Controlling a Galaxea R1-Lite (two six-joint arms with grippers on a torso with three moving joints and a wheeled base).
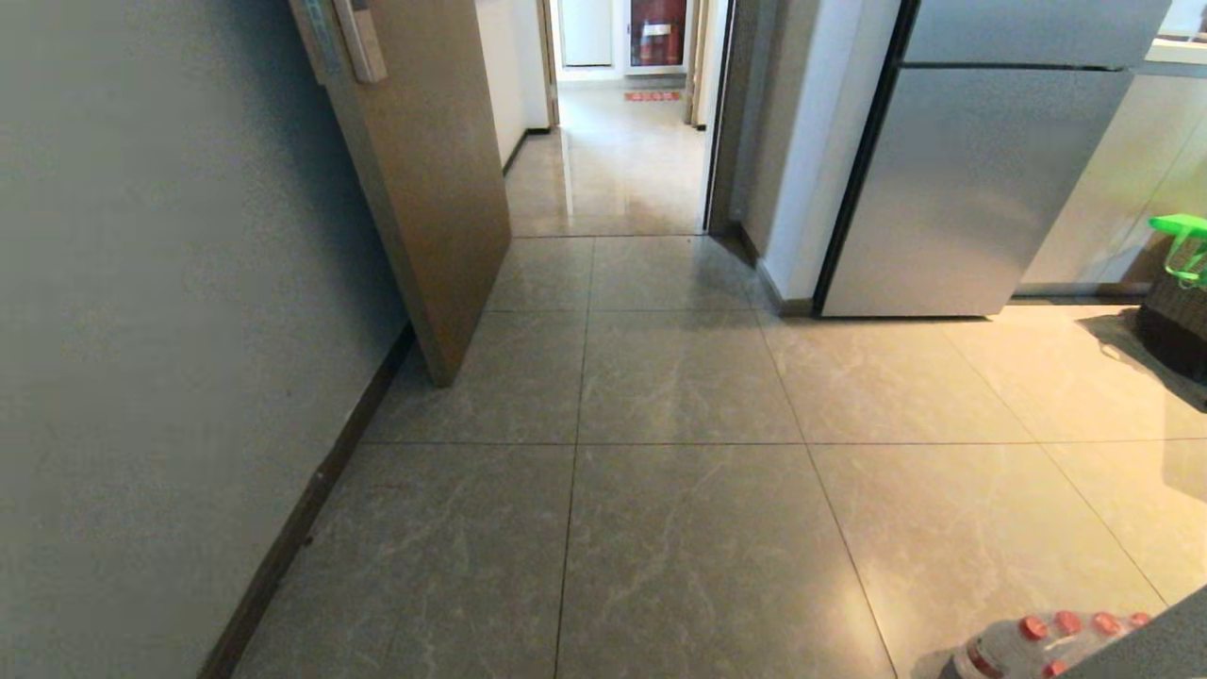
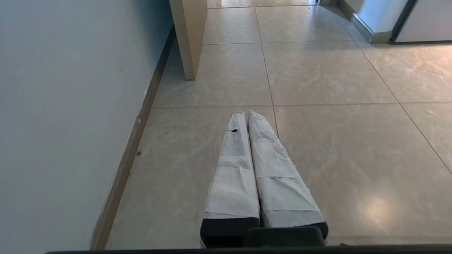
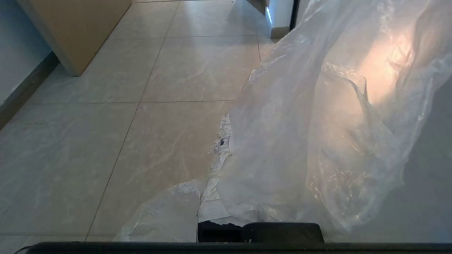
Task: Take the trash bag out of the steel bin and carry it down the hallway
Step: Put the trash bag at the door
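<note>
The trash bag [image 3: 317,134], clamped in the right gripper [image 3: 220,155], is out of its bin; the hallway [image 1: 613,170] at the head view's top centre lies ahead, left gripper [image 2: 246,114] closed empty.

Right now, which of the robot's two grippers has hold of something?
The right gripper: its jaws are shut on the clear trash bag, which drapes over them. The left gripper is shut too, but bare.

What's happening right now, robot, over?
Right gripper shut on the clear crinkly plastic trash bag. Left gripper shut, empty. Glossy tiled hallway ahead; open wooden door narrows the left side.
</note>
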